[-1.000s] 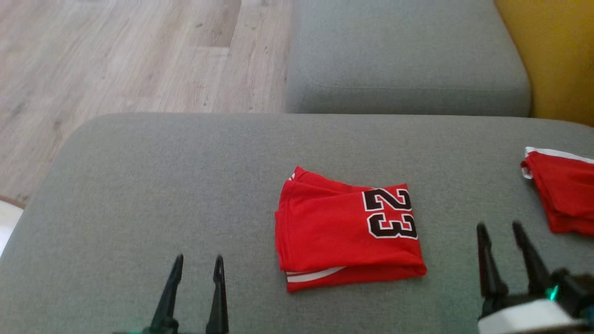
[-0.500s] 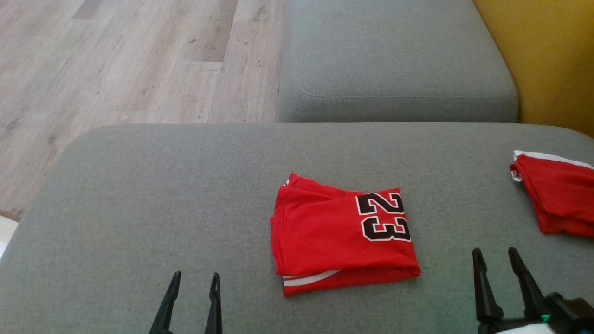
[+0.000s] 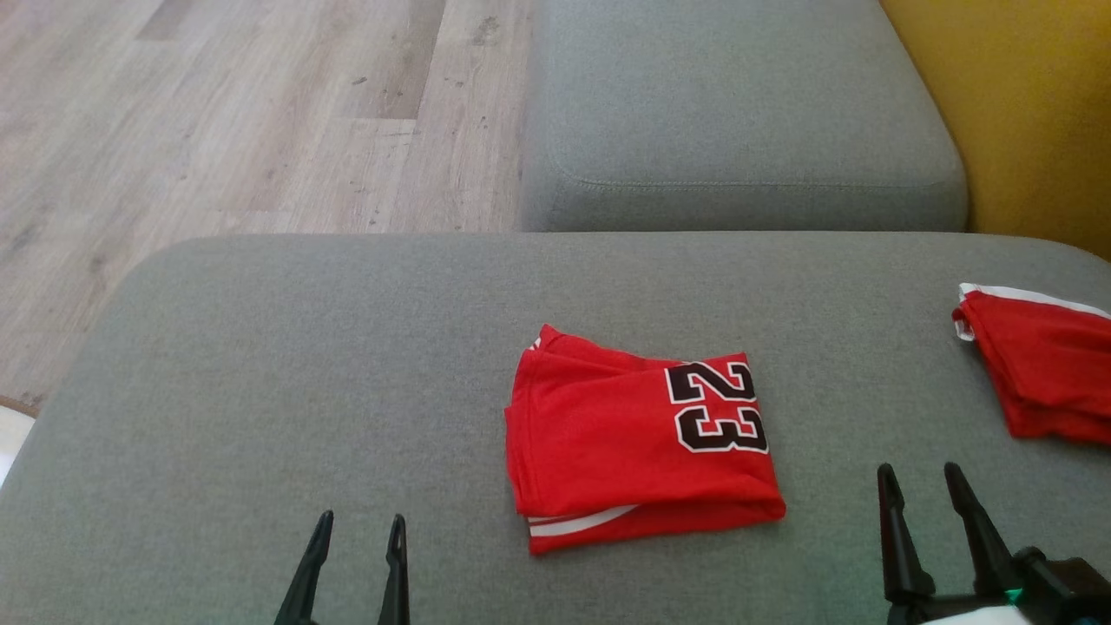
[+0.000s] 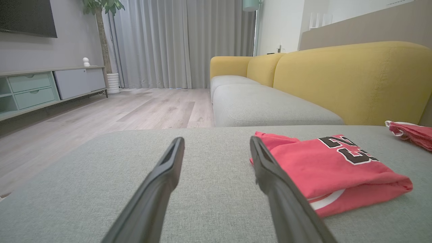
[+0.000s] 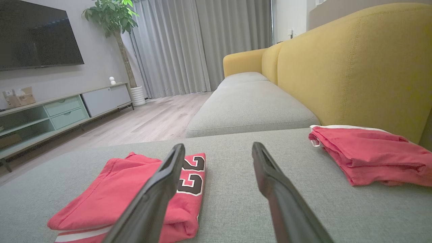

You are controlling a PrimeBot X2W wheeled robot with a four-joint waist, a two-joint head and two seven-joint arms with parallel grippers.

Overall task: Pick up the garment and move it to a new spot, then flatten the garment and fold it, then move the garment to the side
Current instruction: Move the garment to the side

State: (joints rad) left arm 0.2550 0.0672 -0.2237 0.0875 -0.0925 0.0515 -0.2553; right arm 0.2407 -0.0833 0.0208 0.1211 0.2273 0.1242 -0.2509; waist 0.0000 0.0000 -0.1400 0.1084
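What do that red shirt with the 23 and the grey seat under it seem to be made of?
Red shirt: thin, smooth knit, probably polyester; it folds limp with soft creases. Grey seat: padded, matte woven upholstery; fine speckled weave and rounded edges show.

The left tool (image 3: 360, 521) was cut by the head view's bottom edge, only its finger ends showing; the right tool (image 3: 918, 473) had most of its body cut there too. Right of the right tool, the second garment (image 3: 1037, 365) ran off the frame's right edge. In the right wrist view, one finger (image 5: 158, 189) of that tool covered part of the jersey (image 5: 111, 189) and its number, and the bottom edge clipped the jersey's near end. A white thing (image 5: 111, 80) on the cabinet (image 5: 67, 108) was too small to tell.
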